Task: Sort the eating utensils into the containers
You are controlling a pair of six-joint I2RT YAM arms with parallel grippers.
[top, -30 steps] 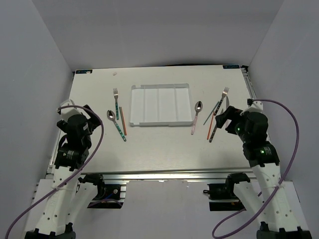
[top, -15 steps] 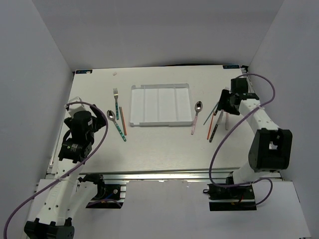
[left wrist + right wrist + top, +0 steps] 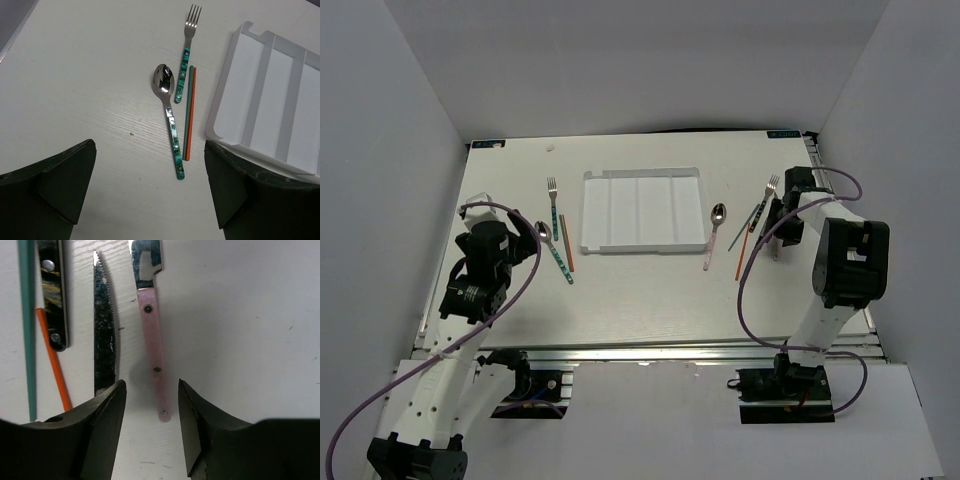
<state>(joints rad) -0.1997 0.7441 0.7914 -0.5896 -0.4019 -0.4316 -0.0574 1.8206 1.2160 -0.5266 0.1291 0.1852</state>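
Where the right gripper straddles a pink-handled utensil right of the tray, its jaws stand apart, not touching it; left of the tray, the left gripper hangs wide open

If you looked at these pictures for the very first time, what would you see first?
The big white tray in the middle of the table, with nothing in it. Then the right gripper at the table's right side, its jaws open either side of a pink handle. A shiny spoon and fork lie left of the tray.
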